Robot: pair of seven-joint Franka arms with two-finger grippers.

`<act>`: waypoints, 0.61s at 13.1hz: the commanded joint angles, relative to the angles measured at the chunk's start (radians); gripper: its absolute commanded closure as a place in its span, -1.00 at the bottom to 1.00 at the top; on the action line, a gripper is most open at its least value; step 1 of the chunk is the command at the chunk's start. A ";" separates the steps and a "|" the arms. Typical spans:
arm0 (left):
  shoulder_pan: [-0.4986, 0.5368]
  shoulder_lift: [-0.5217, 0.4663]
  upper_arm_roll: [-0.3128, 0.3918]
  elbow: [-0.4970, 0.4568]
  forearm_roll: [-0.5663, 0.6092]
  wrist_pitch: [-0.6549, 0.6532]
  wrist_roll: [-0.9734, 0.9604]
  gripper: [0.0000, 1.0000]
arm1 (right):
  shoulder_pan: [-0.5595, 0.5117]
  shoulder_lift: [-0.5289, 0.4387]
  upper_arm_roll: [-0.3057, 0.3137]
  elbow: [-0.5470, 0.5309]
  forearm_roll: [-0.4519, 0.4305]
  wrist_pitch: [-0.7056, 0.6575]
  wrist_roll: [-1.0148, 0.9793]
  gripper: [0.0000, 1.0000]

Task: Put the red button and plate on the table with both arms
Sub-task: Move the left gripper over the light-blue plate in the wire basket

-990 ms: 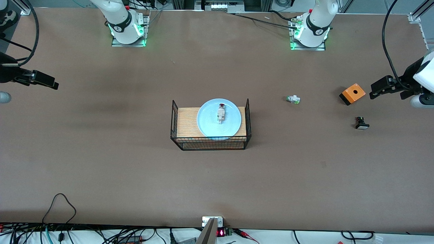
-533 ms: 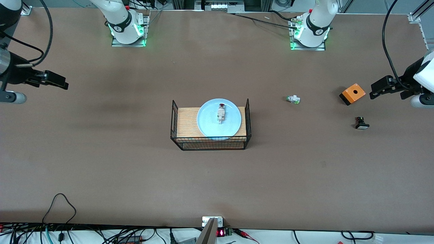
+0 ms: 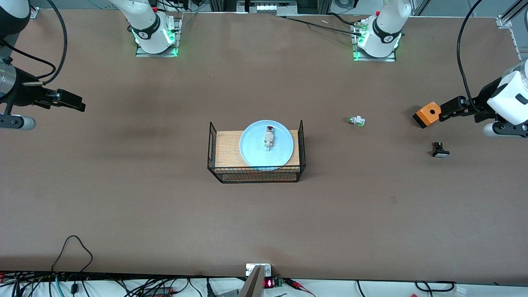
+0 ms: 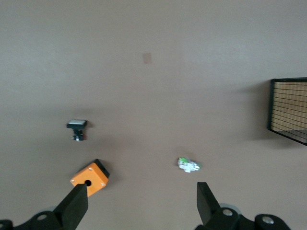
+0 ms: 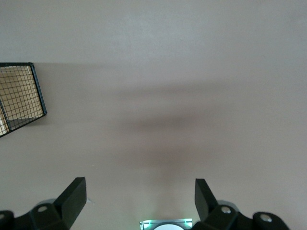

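This is a robotics lab, set up for recording. Two white arms are bolted to metal base plates lit green along one edge of a wide brown tabletop, which carries only a few props. Aluminium frame rails stand at the corners. Black cables loop off the arms, and a tangle of wires and a small board with a red display lie along the edge nearest the front camera. The props are mostly bench parts: an orange switch box, loose push-buttons and a wire rack.
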 commanded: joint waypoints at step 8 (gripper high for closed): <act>-0.246 0.081 -0.029 0.017 -0.150 0.066 -0.162 -1.00 | -0.005 0.043 -0.004 0.061 0.005 -0.024 -0.014 -1.00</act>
